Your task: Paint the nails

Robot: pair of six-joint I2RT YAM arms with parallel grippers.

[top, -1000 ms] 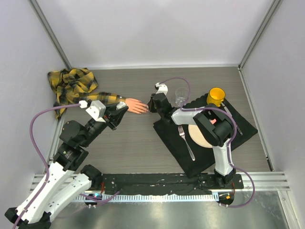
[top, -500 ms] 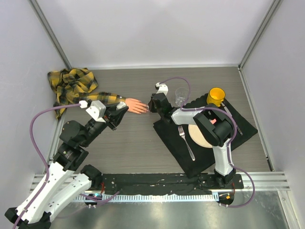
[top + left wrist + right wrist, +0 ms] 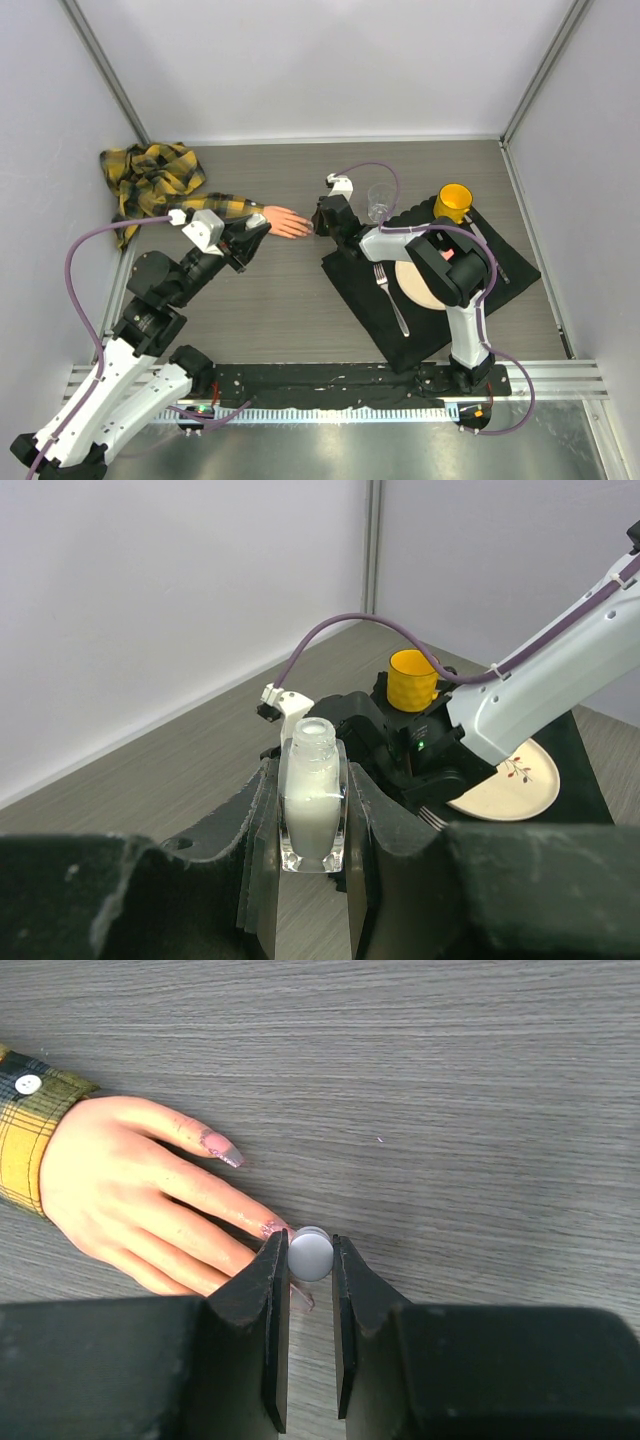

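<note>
Peach-pink mannequin hand [image 3: 130,1195], lying flat on the grey wood-grain table [image 3: 480,1080]. It emerges from a yellow-black plaid sleeve [image 3: 25,1130] and its fingers reach toward the right arm.

The nails [image 3: 222,1150]: the nail on the uppermost finger carries a glittery mauve coat. The nail on the next finger is speckled pink and sits at the very tip, against the left jaw of the right gripper [image 3: 308,1260].

Right gripper: jaws closed on a small round grey cap [image 3: 310,1254], seen end-on from the wrist camera. The cap is just beside the speckled fingertip, touching or nearly so. The rest of the hand spreads away to the left of the jaws.

Left gripper [image 3: 312,780]: jaws clamped on a small clear bottle [image 3: 312,815], which is upright, has an open neck and holds white liquid. From above, this gripper sits over the cuff end of the sleeve, just behind the hand. The right gripper faces it from the fingertip side, so the nails lie between the two.

Other items, all well to the right of the hand: a black mat [image 3: 365,310] bearing a cream plate [image 3: 412,290] and a fork [image 3: 392,300], a yellow cup [image 3: 454,202] and a clear glass [image 3: 380,200].
</note>
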